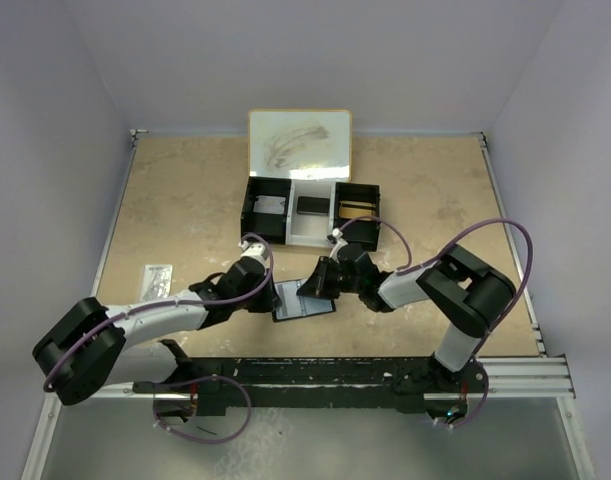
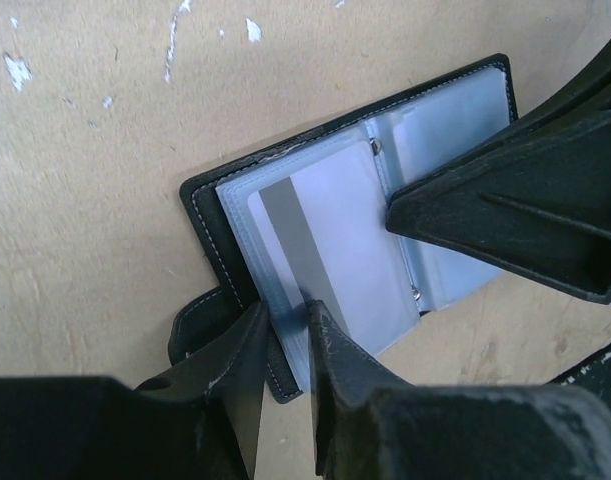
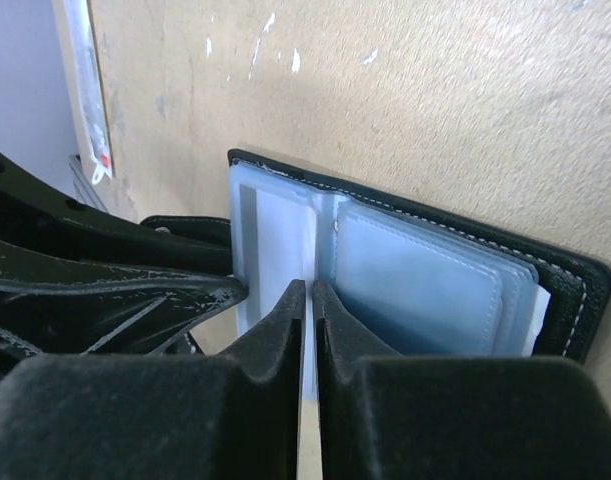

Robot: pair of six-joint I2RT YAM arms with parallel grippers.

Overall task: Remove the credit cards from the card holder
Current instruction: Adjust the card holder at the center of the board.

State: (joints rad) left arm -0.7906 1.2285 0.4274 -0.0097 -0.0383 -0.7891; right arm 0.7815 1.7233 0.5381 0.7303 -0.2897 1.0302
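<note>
The black card holder [image 1: 307, 305] lies open on the table between both arms, its grey-blue plastic sleeves facing up. In the left wrist view my left gripper [image 2: 290, 325] is slightly open at the near edge of the card holder [image 2: 210, 215], at the sleeve stack beside the snap tab. A white credit card [image 2: 330, 240] with a grey stripe sits in the top sleeve. My right gripper [image 3: 308, 295] is shut on the thin spine-side edge of this card [image 3: 275, 240]. Its black fingers [image 2: 505, 200] cover the holder's right half.
A black-and-white three-compartment tray [image 1: 255, 205] with a raised white lid [image 1: 300, 145] stands just behind the grippers. A small clear packet [image 1: 158, 280] lies at the left. The two grippers [image 1: 272, 292] [image 1: 320, 285] are close together over the holder.
</note>
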